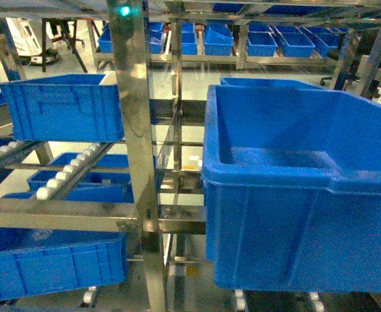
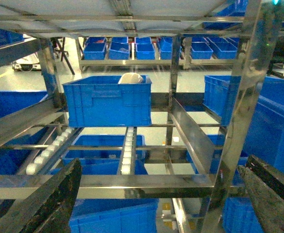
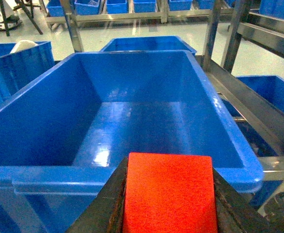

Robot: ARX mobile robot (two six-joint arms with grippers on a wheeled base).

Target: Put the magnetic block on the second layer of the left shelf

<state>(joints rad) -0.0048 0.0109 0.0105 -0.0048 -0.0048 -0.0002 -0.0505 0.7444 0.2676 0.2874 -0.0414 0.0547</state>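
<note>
The magnetic block (image 3: 168, 191), bright red and plain-faced, sits clamped between the two dark fingers of my right gripper (image 3: 167, 194), which is shut on it. It hangs just in front of the near rim of a large empty blue bin (image 3: 132, 124). In the left wrist view my left gripper (image 2: 156, 194) is open, its dark fingers (image 2: 55, 199) wide apart with nothing between them, facing the steel left shelf (image 2: 132, 182). On the shelf's roller layer stands a blue bin (image 2: 108, 99). Neither gripper shows in the head view.
A vertical steel post (image 1: 135, 130) divides the left shelf from the big blue bin (image 1: 301, 188) on the right. White rollers (image 1: 64, 172) run along the left shelf's rails, with more blue bins (image 1: 51, 263) below. Further racks of bins (image 1: 242, 39) stand behind.
</note>
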